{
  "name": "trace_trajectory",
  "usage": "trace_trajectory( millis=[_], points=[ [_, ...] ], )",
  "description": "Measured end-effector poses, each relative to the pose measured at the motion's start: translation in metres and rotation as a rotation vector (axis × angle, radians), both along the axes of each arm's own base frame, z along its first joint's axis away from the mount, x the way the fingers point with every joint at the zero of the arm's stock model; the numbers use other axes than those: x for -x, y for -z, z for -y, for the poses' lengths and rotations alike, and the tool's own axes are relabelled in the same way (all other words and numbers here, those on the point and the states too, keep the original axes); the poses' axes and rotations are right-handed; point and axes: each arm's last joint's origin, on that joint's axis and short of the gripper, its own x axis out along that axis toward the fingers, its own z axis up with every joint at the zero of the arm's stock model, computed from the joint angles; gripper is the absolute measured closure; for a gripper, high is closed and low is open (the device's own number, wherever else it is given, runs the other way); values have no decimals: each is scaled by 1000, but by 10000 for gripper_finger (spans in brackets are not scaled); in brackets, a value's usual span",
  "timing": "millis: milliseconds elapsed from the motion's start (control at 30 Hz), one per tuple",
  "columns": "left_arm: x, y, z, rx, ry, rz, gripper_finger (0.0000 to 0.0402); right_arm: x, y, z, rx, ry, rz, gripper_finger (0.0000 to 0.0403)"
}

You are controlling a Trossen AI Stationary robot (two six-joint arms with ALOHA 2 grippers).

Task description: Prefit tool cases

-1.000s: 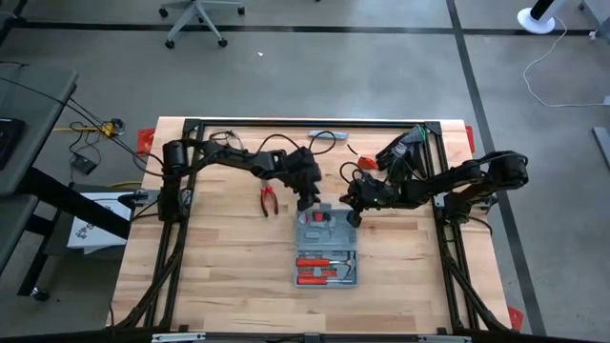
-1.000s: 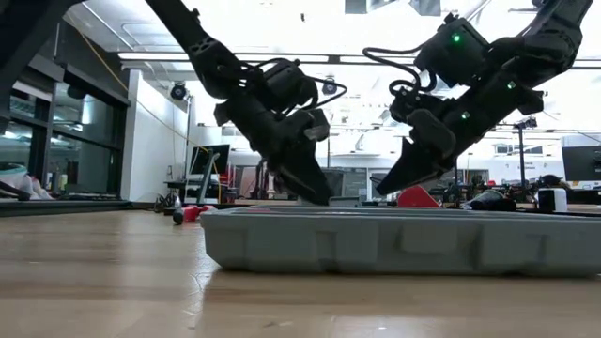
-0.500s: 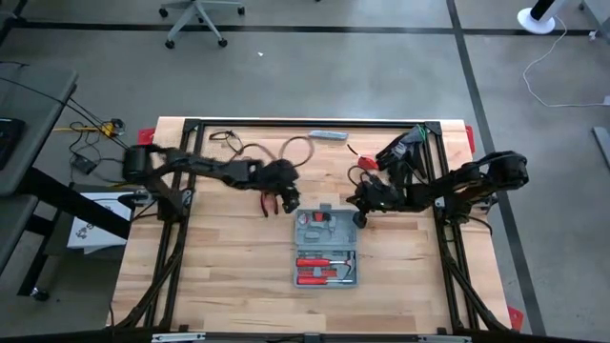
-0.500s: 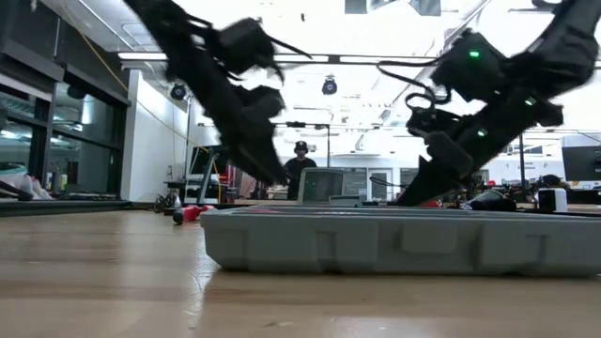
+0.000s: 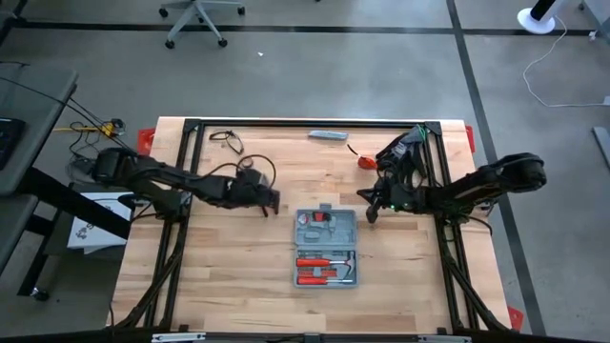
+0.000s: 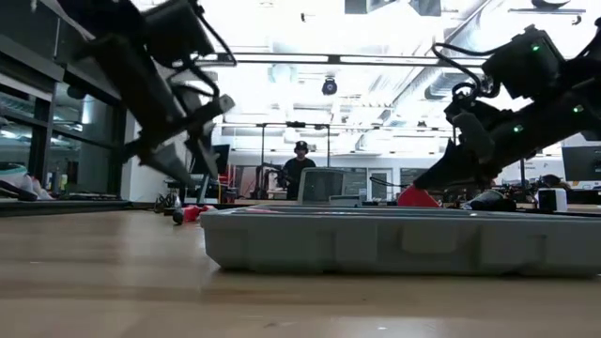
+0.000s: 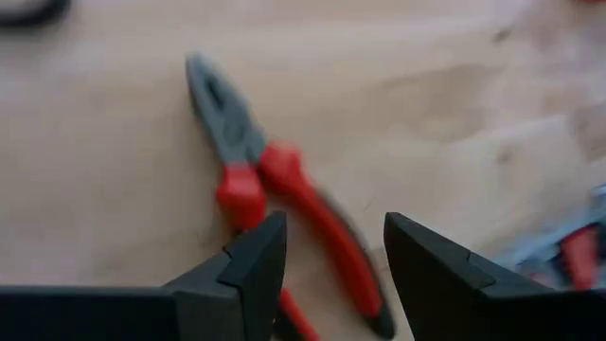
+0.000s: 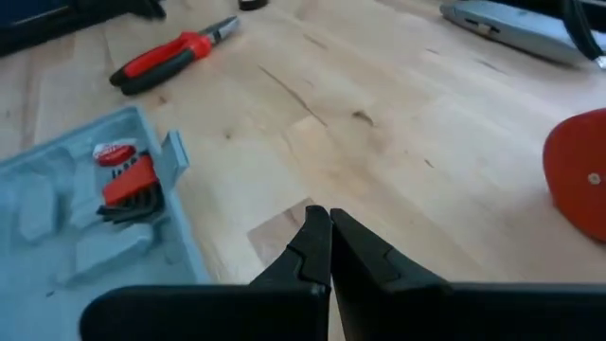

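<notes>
The case (image 5: 326, 248) lies open near the middle of the table (image 5: 219, 276), its 2 halves flat; in the high view the near half holds red-handled tools (image 5: 322, 270) and the far half shows a few small pieces. From the low view its grey wall (image 6: 394, 246) sits flat on the wood. The right wrist view catches 1 corner of the case (image 8: 85, 213) with a red set of hex keys (image 8: 128, 185) in a slot.

The left gripper (image 5: 270, 202) hangs just left of the case, over the red pliers (image 7: 275, 204), fingers (image 7: 256, 270) apart with nothing between them.

The right gripper (image 5: 370, 213) is just right of the case's far half, fingers (image 8: 327, 251) pressed together and empty. A red disc (image 8: 579, 170) lies beyond it, and a grey bar (image 5: 328, 135) near the far edge.
</notes>
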Motion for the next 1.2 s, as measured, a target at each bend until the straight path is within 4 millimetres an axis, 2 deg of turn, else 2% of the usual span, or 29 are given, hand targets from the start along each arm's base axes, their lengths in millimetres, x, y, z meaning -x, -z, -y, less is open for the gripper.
trace_trajectory(
  millis=[200,467,600,667,767,1067,1200],
  points=[
    [3,24,3,91,-75,-181,229,1,-1,0,28,-14,-18,402],
    [-5,36,2,84,-64,-297,230,1,0,0,34,-21,-27,402],
    [-1,40,-1,82,-36,-403,255,1,0,0,23,-18,-22,402],
    [0,40,-3,58,6,-435,289,1,0,0,11,-14,-17,402],
    [1,39,-4,-5,90,-466,363,1,0,0,1,-14,-13,402],
    [0,24,-6,-148,293,-478,368,-1,-4,0,-13,-9,39,402],
    [-6,13,-5,-196,400,-419,368,-3,-8,0,-13,-8,82,402]
  ],
)
